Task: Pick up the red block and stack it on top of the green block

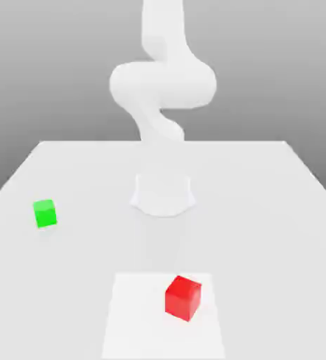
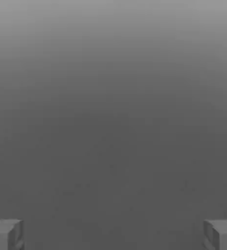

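The red block (image 1: 183, 298) is a small bright red cube sitting near the front of the white table (image 1: 264, 211), a little toward the exterior view's right. The green block (image 1: 45, 213) is a cube of similar size, farther back on the exterior view's left, well apart from the red one. In the hand view my gripper (image 2: 113, 235) is open: its grey fingertips (image 2: 5, 234) stand far apart with nothing between them, and plain grey background lies beyond. The white arm (image 1: 162, 84) rises behind the table's middle, away from both blocks.
The arm's round base (image 1: 163, 193) sits on the table between and behind the two blocks. A slightly brighter square patch (image 1: 138, 316) marks the tabletop under the red block. The table's edges run along both sides and the back.
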Motion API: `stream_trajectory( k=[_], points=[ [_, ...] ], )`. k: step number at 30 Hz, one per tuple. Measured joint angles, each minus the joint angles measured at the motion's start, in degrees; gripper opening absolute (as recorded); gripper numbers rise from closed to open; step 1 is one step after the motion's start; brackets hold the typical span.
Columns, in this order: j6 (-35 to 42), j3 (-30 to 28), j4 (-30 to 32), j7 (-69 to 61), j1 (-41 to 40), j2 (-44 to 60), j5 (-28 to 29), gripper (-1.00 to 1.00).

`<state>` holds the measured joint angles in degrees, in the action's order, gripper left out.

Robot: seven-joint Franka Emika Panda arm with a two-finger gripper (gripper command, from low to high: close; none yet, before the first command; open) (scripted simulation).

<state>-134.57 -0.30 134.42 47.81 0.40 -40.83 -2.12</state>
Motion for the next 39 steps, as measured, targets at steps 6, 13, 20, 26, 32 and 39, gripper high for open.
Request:
stream_trajectory(
  k=[6,13,20,26,32,39],
  points=[
    [-7.19,0.76,6.73,5.82,0.76,13.28,-4.62,0.0],
    [-15.37,3.73,14.31,14.97,0.62,27.91,-6.13,0.0],
    [-24.04,4.51,21.62,30.06,0.82,42.06,1.31,0.0],
    [-34.15,2.42,20.78,33.62,2.22,54.3,4.85,0.0],
    [-35.41,2.21,20.6,33.86,2.4,55.66,5.07,-1.0],
    [-27.71,2.87,21.9,32.55,2.14,46.65,3.35,-1.0]
  ],
)
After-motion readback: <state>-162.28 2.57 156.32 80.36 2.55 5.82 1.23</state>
